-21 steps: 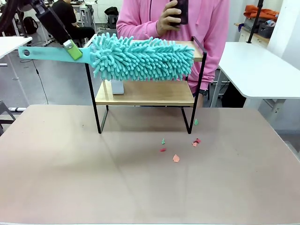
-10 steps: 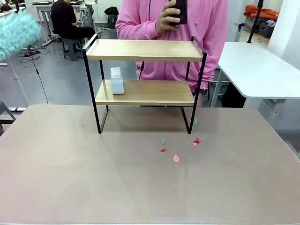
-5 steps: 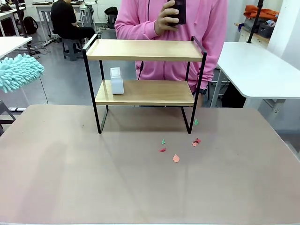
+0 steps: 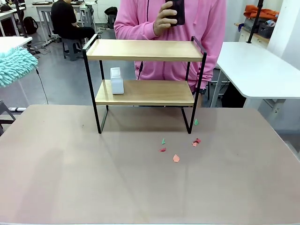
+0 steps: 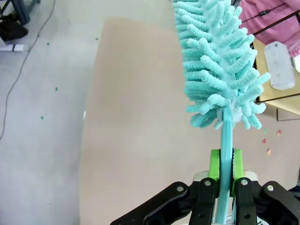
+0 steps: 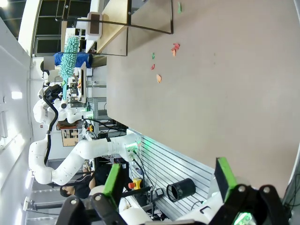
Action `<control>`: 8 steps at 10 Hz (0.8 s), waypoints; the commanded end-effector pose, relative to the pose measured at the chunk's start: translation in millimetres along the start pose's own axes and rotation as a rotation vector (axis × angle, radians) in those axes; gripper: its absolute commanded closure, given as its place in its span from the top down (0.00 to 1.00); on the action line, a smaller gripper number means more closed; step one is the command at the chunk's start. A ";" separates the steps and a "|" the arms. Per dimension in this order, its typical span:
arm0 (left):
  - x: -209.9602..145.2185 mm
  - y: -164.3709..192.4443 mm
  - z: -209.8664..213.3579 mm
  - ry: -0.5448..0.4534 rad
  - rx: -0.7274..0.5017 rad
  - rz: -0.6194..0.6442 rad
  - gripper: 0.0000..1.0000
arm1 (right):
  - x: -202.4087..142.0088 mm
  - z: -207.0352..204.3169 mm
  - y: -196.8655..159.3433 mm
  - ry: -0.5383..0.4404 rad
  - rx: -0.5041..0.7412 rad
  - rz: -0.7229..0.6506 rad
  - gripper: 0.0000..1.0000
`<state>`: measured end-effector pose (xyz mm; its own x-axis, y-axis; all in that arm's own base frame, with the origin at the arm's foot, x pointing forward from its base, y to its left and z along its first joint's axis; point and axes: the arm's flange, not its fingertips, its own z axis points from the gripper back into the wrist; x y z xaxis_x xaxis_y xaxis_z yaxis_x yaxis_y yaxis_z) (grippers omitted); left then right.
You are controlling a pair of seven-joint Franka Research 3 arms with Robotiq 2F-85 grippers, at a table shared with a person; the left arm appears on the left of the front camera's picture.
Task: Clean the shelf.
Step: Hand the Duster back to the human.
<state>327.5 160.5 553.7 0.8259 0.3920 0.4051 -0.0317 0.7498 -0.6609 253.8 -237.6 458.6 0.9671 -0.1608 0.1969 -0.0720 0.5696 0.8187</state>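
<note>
We see the left end effector (image 5: 226, 180) clamped tight on the turquoise handle of the fluffy duster (image 5: 218, 65), whose head hangs off the bench's (image 4: 93, 178) left edge in the front view. The right end effector (image 6: 168, 180) stands wide open with nothing between its green pads, well above the bench's height. The shelf (image 4: 144, 50) sits at the far middle of the bench (a small white box (image 4: 116, 80) on its lower board), with paper scraps (image 4: 176, 158) scattered before its right legs.
</note>
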 end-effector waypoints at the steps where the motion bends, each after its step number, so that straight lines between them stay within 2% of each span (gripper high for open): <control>1: -0.4 -0.1 0.4 -0.004 0.004 0.004 0.12 | 0.3 2.8 0.4 0.005 0.002 0.026 1.00; 7: -0.1 0.2 -0.6 0.002 0.000 0.001 0.12 | 0.0 0.0 0.0 0.000 0.000 0.000 1.00; 8: 6.5 -22.5 5.1 -0.018 -0.101 -0.060 0.12 | 3.1 -4.6 13.3 0.019 0.053 0.089 1.00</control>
<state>329.4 155.3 559.3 0.8255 0.3803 0.4170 -0.0066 0.7453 -0.6667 254.3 -234.1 460.2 0.9672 -0.1443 0.2091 -0.0941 0.5611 0.8224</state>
